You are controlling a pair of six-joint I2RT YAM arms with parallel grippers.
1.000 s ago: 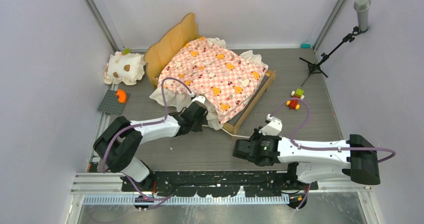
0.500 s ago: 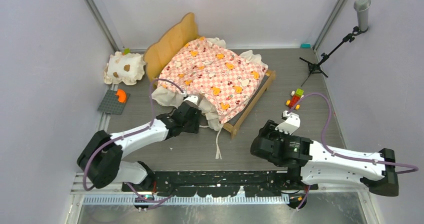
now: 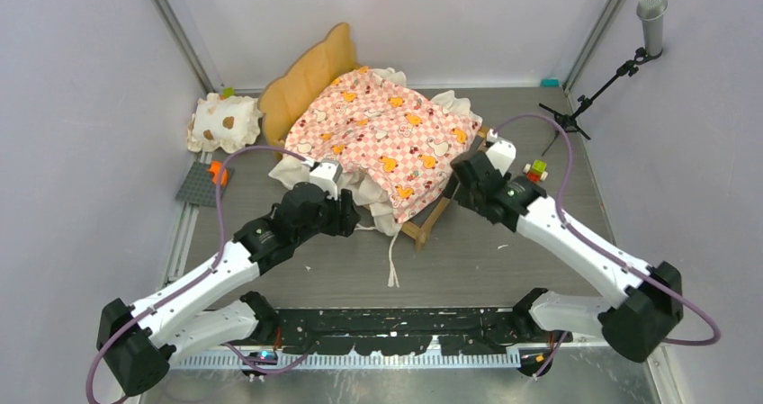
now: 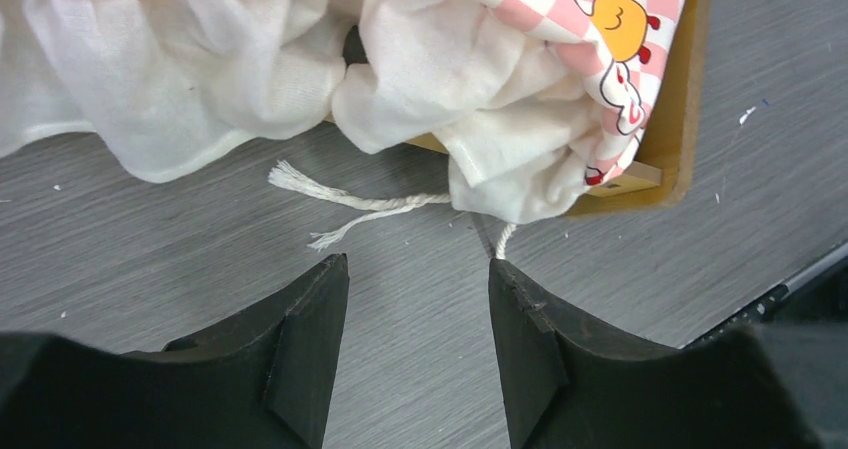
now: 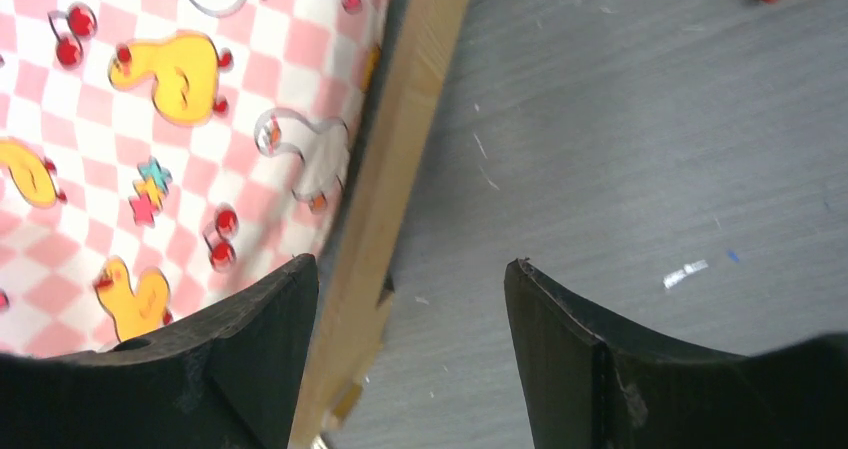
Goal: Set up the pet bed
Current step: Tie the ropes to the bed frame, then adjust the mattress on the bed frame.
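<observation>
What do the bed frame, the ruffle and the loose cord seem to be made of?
The bed frame looks like light wood, matte, with flat cut edges. The ruffle seems thin cream cloth, softly creased. The cord is likely twisted cotton, its end frayed.

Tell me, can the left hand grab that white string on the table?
Probably yes. The left hand is open, and the white string lies on the bare table right ahead of it, with nothing between them.
</observation>
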